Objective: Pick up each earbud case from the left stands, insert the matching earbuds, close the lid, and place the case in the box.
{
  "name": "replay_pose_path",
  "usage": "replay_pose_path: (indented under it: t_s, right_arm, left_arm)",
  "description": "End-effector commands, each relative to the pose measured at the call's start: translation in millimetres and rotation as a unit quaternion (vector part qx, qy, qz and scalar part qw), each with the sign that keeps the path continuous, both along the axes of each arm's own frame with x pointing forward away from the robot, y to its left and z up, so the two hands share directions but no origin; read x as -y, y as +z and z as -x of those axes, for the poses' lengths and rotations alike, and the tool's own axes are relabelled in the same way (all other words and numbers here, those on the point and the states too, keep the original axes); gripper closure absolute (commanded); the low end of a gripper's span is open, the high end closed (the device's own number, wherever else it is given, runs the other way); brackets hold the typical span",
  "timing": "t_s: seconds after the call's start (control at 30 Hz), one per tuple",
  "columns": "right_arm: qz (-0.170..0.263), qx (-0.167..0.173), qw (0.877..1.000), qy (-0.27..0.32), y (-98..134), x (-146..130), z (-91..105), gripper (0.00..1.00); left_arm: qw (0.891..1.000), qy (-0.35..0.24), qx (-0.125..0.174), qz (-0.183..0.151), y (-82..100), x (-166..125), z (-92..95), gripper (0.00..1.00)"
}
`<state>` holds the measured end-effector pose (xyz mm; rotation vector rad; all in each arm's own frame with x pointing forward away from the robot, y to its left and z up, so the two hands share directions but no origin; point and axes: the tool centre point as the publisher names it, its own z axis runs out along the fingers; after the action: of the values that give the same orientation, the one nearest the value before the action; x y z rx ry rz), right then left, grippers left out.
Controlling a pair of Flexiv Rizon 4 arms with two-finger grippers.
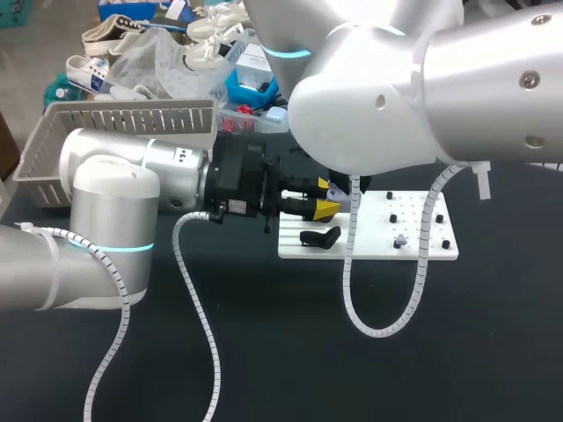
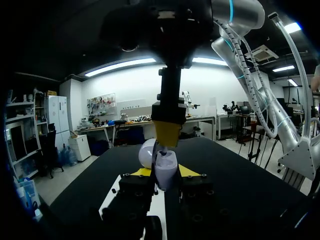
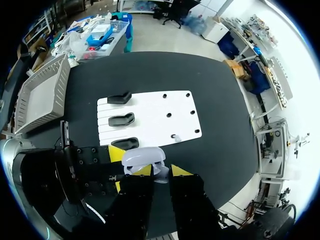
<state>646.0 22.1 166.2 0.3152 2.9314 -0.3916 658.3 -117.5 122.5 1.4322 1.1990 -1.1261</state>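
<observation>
The left hand reaches in from the left side of the black bench and hangs over the left end of the flat white board. It is grasping a small pale lavender earbud case between its yellow tips, one on each side. The case's rounded white lid stands swung open, so the case is up off the board, just above the nearest stand.

The right arm crosses in from the right and hides much of the board in the head view. The right hand comes straight down onto the open case, and its yellow end meets the case's mouth. It is clenched on something small. The right wrist view shows the open case right at its tips.

Three black curved stands sit in a row along the board's left part, all of them bare. The right part of the board has a scatter of short dark pegs, and a small pale earbud sits among them. A grey slotted plastic basket stands on the bench to the left of the board, well apart from the hands.
</observation>
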Motion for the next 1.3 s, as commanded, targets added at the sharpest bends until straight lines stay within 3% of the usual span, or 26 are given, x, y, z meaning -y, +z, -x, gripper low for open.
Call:
replay_pose_path:
  t_s: [0.03, 1.17, 1.23, 1.3]
  right_arm:
    - [0.002, -0.001, 1.0, -0.001, -0.6, -1.3, -1.6, 1.0]
    - [0.024, -0.02, 0.999, 0.007, -7.0, -5.0, -7.4, 1.0]
    - [0.025, -0.022, 0.999, 0.007, -7.5, -5.2, -6.8, 0.76]
    - [0.024, -0.024, 0.999, 0.007, -7.8, -5.3, -6.3, 0.65]
  left_arm:
    - [1.0, -0.001, 0.0, 0.0, -0.8, 0.6, -1.1, 1.0]
    - [1.0, -0.001, 0.0, 0.0, -0.8, 0.6, -1.1, 1.0]
    - [1.0, -0.001, 0.0, 0.0, -0.8, 0.6, -1.1, 1.0]
    - [1.0, -0.001, 0.0, 0.0, -0.8, 0.6, -1.1, 1.0]
